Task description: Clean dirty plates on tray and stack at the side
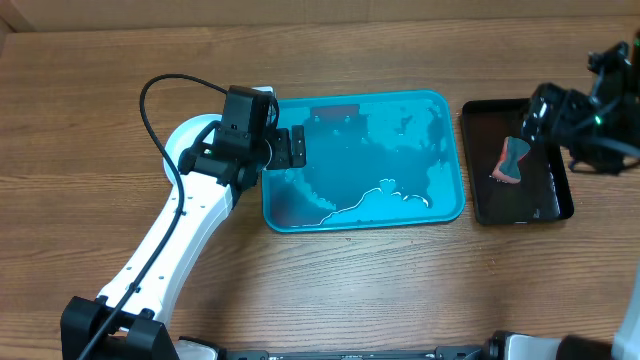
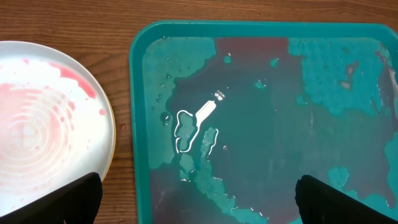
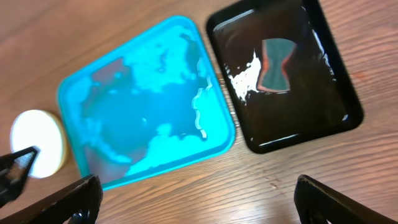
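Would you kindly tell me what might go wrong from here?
The plate beside the tray shows pink smears, so it may get stacked dirty. The tray holds pooled reddish water; the open left claw hovers over it near the rim, and a knock could slosh water onto the wooden table.
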Available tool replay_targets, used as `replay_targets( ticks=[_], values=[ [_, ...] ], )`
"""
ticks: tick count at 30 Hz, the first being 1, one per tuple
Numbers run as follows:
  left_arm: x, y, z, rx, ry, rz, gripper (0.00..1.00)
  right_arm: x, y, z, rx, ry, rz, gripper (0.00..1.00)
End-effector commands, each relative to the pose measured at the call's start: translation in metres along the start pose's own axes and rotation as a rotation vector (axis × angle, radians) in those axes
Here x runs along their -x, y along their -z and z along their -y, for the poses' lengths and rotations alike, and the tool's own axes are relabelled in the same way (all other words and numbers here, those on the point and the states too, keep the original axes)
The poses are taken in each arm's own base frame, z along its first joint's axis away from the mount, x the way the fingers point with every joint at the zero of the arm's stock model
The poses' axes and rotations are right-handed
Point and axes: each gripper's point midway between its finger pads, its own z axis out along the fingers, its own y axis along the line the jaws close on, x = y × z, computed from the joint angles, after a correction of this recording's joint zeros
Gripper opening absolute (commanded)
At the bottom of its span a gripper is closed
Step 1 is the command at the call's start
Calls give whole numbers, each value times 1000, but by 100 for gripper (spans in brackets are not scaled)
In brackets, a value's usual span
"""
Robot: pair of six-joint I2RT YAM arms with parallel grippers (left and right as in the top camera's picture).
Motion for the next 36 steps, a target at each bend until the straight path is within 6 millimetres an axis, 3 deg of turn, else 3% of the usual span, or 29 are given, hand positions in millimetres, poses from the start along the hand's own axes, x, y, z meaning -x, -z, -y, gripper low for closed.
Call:
replay_targets(
  ticks=[1, 6, 9, 14, 19, 23, 28, 36],
  values=[
    [6, 5, 3, -8, -17, 19, 100, -3, 13, -14, 70, 12, 29, 100],
    [7, 5, 3, -8, -17, 19, 100, -10, 22, -15, 72, 34, 36, 100],
    [7, 5, 3, -8, -17, 19, 100, -4, 30, -20, 92, 101, 94, 100],
    [7, 5, 3, -8, -17, 19, 100, 6, 66, -42, 175, 286, 277, 100],
    [7, 5, 3, -8, -17, 19, 100, 4, 100, -53, 194, 355, 446, 100],
    [7, 5, 3, -8, -17, 19, 100, 5, 114, -57, 179, 416, 622, 100],
    [7, 5, 3, -8, -17, 19, 100, -1, 105, -57, 205, 467, 810, 100],
    [7, 5, 3, -8, -17, 19, 99, -34, 49, -45, 281, 534, 1044, 100]
  ],
)
